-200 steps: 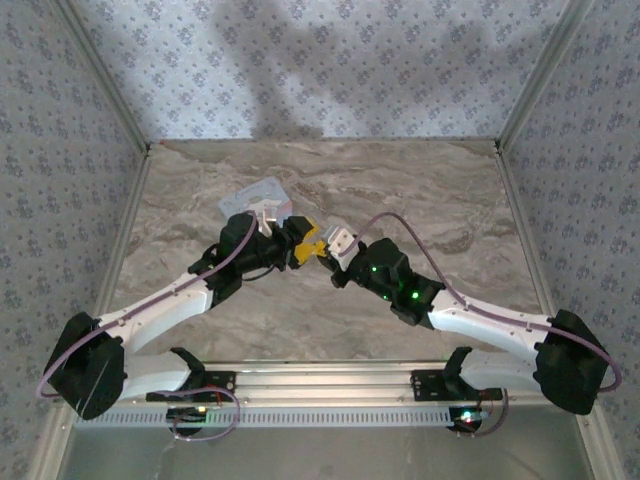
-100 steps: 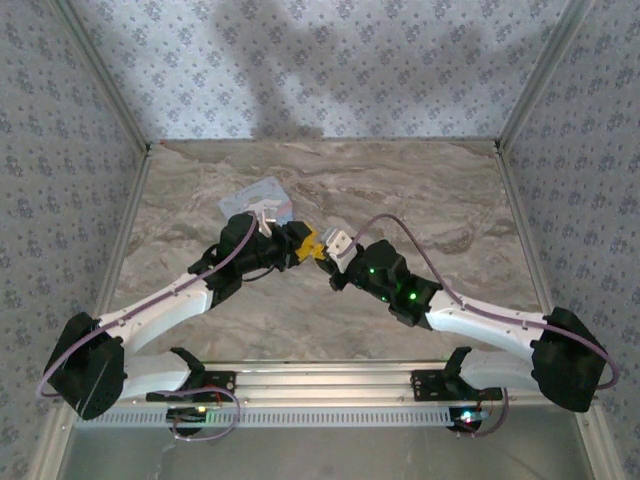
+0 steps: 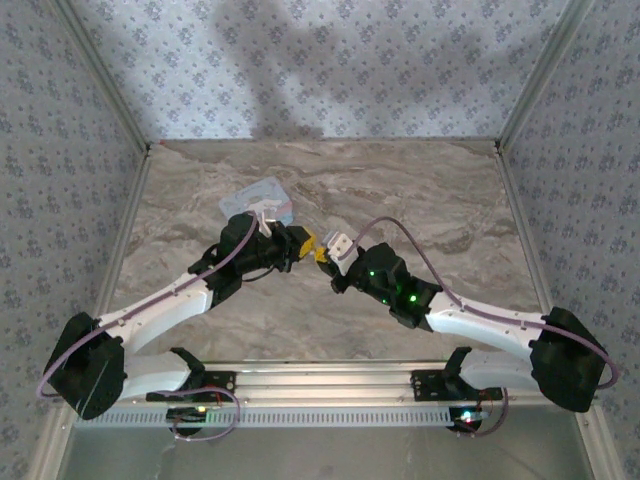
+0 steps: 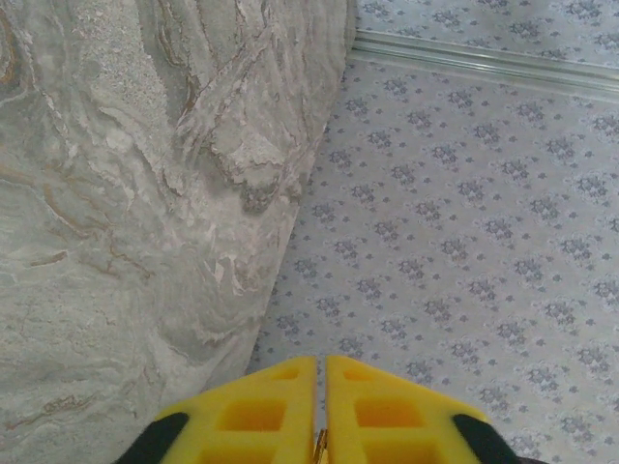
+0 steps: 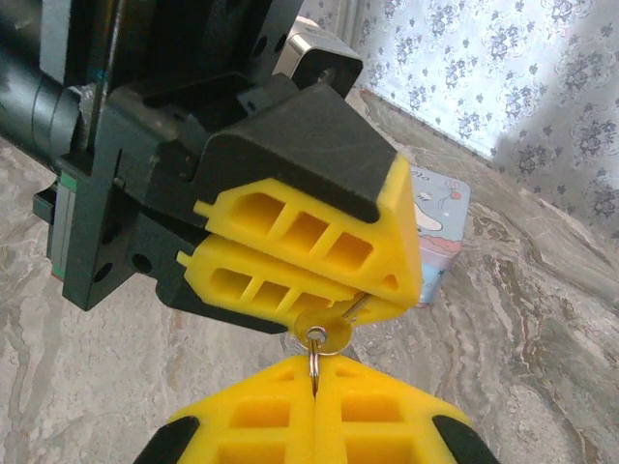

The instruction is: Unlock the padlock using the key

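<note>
While both my arms reach in over the middle of the desk, my two claws meet almost tip to tip above the marbled top. My right claw is pressed fully together, its yellow pads joined along one seam. In that seam it pinches the lower part of a small key ring. The ring passes through the hole of the key, whose round brass head sits just above my right fingertips and just under the tip of my left claw.

My left claw is closed as well, one yellow pad lying flat on the other. A thin strip of metal runs from the key's head up into their seam near the tip. My left wrist camera shows a brass glint low in the narrow slit between those pads. Whether the padlock is clamped deeper inside that grip I cannot tell; the pads hide whatever is there.

Behind my left claw a pale-blue cartoon-printed tin box lies flat on the desk, near my left wrist and apart from both claws. The patterned wall rises past the desk's edge.
</note>
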{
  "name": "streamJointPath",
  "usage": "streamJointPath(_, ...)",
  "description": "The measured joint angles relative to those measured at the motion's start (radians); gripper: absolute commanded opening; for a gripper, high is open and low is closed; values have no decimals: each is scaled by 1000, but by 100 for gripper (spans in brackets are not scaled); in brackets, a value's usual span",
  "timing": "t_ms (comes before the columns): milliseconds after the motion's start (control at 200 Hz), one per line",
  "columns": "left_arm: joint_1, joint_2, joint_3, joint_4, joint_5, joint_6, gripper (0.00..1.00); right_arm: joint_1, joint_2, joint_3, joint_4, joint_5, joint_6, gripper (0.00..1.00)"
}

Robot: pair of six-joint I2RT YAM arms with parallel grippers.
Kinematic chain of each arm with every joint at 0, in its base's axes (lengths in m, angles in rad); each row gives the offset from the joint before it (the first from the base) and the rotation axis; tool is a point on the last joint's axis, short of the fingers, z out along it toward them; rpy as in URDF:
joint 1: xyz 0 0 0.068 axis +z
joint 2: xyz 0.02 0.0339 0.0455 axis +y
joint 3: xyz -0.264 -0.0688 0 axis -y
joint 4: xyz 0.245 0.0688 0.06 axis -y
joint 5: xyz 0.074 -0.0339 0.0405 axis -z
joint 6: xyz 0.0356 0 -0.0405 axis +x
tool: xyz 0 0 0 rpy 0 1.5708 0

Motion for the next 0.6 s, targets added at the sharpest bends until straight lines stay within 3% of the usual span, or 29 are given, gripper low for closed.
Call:
streamJointPath(60, 0, 1, 0, -9, -1, 3, 0, 0, -2, 0, 2, 5, 4, 0)
streamJointPath(225, 0, 5, 1, -19, 0, 18, 0, -3, -5, -7, 1, 5, 16, 0)
streamJointPath(380, -4, 3, 10, -24, -32, 71, 0, -35, -32, -8, -17, -24, 59, 27)
streamJointPath(600, -13, -48, 32, -47, -212, 296, 0, -192, -112, -24, -43, -217, 231, 49)
